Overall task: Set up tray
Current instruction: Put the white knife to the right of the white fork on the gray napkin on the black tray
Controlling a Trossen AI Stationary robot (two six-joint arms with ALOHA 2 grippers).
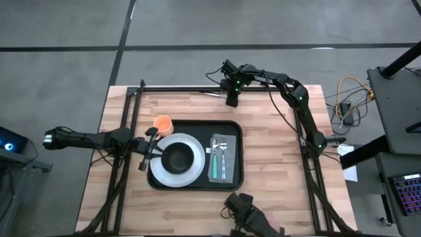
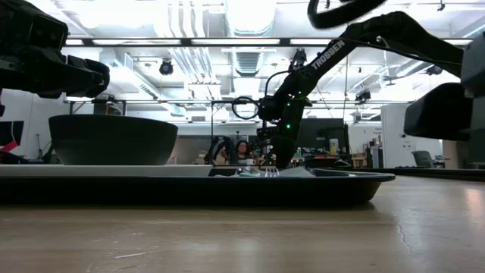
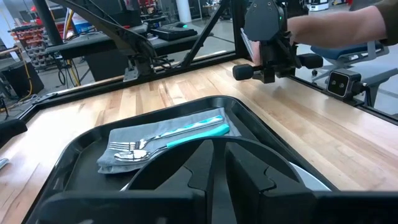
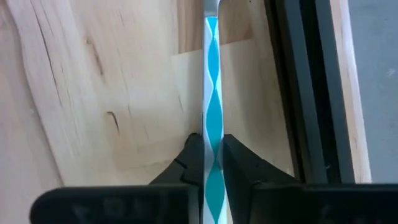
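Observation:
The black tray (image 1: 233,172) lies mid-table and carries a white plate (image 1: 192,172), a dark bowl (image 1: 177,158) on the plate, and a grey napkin (image 1: 221,168) with a fork and a spoon. An orange cup (image 1: 163,123) stands in the tray's far left corner. My left gripper (image 1: 156,149) hovers shut at the plate's left edge, above bowl height in the low view (image 2: 53,64). My right gripper (image 1: 231,100) is at the table's far edge, shut on a teal-and-white utensil (image 4: 212,93). My right gripper pinches the teal-and-white handle (image 4: 212,134) of the utensil between its two fingers (image 4: 191,162), coming from above and pointing down, the fingers standing across the handle. The utensil lies flat on the wood, its silver end (image 4: 211,6) pointing away from the fingers.
A black frame rail (image 4: 298,93) runs close beside the utensil along the far edge. At the table's near edge is a dark two-fingered gripper (image 1: 240,207), and a person's arm (image 3: 336,25) reaches in beside it. Bare wood lies right of the tray.

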